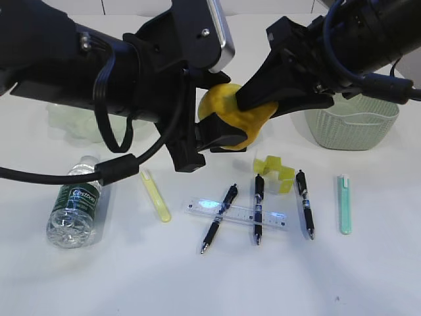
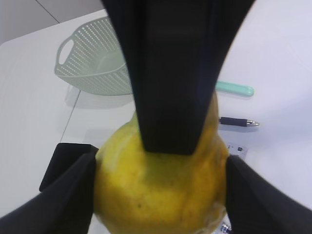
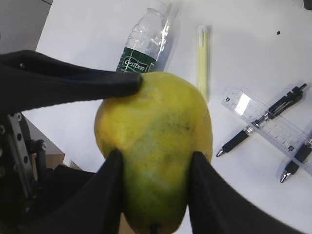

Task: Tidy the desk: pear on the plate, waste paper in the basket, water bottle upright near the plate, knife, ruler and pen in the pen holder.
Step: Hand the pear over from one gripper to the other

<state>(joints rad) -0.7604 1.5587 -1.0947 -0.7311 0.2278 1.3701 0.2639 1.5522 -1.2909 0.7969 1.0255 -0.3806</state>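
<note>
Pear (image 1: 237, 118) hung above the desk (image 1: 368, 270) between both arms. Left wrist view: left hand (image 2: 161, 190) bracketed it, contact unclear; it should grip first. Right wrist view: right hand (image 3: 156, 183) clamped it, and should let go afterwards.

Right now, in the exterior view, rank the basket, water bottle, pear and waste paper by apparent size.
1. basket, largest, partly hidden by the arm.
2. water bottle and pear: unsure, the grippers cover much of the pear.
3. waste paper, smallest.

Frontal slanted exterior — wrist close-ups, shared pear (image 1: 238, 118)
</note>
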